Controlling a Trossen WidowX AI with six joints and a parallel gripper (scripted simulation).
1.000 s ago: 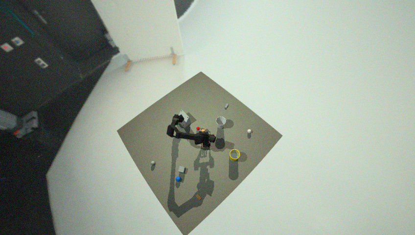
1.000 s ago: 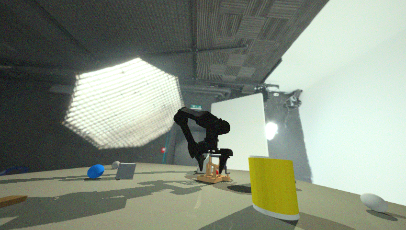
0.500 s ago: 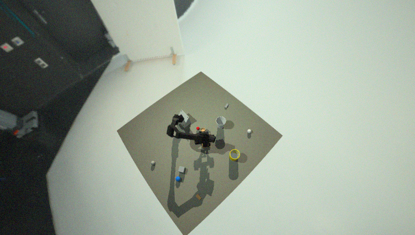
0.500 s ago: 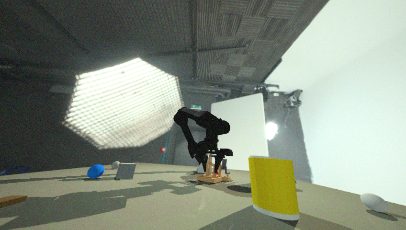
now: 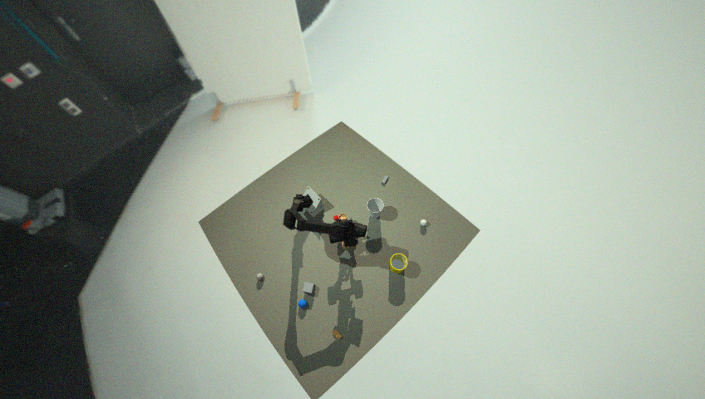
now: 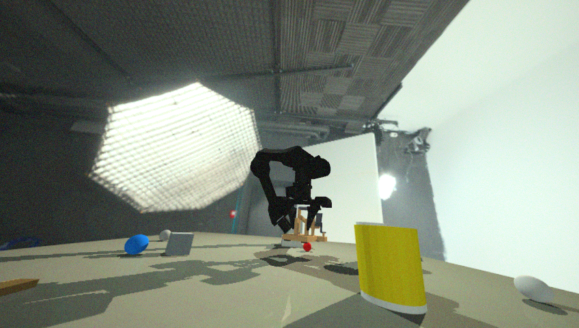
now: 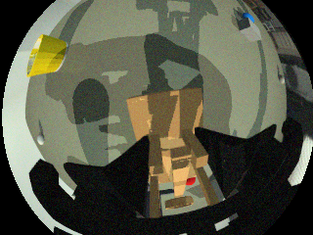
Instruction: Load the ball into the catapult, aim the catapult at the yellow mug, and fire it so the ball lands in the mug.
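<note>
From the top view the arm (image 5: 321,226) covers most of the catapult (image 5: 342,217); the gripper (image 5: 352,236) hides where its fingers meet the wood. In the wrist view the yellow mug (image 7: 46,55) is inside the lens rim at far left; the red ball (image 7: 191,182) is a small smear beside the catapult frame, contact unclear. In the exterior view a wooden block (image 6: 16,285) is cut off at the near left edge.

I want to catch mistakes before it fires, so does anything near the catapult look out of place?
Yes. The red ball seems to lie on the mat at the catapult base, not loaded, while the gripper is shut on the catapult's frame.
</note>
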